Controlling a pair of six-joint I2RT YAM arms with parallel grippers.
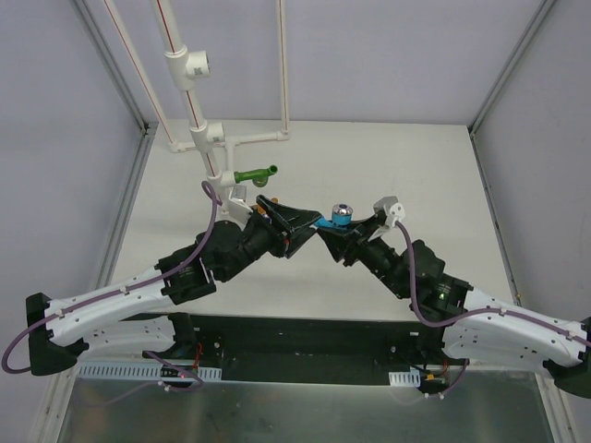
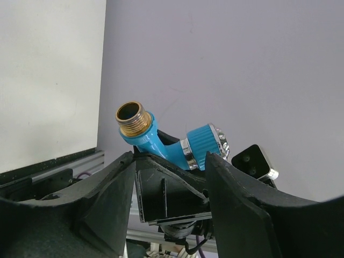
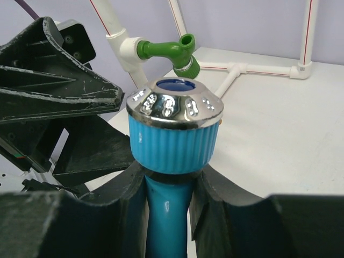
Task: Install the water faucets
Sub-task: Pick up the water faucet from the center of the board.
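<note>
White tabletop (image 1: 416,166) beneath: the right claw (image 3: 167,188) clenches the light blue faucet (image 3: 173,134) by its stem, cap up. At its 9 o'clock the left claw (image 2: 171,161) gapes, released. At 11 o'clock, the green faucet (image 1: 257,173) sits on the white pipe (image 1: 214,138).

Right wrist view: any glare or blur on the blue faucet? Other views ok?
Right wrist: bright glare spots on the chrome cap of the blue faucet, ribs sharp, green faucet behind a touch softer. Left wrist: brass thread crisp, left claw dark against the pale wall. Top external: even light, faint shadows, no blur.
</note>
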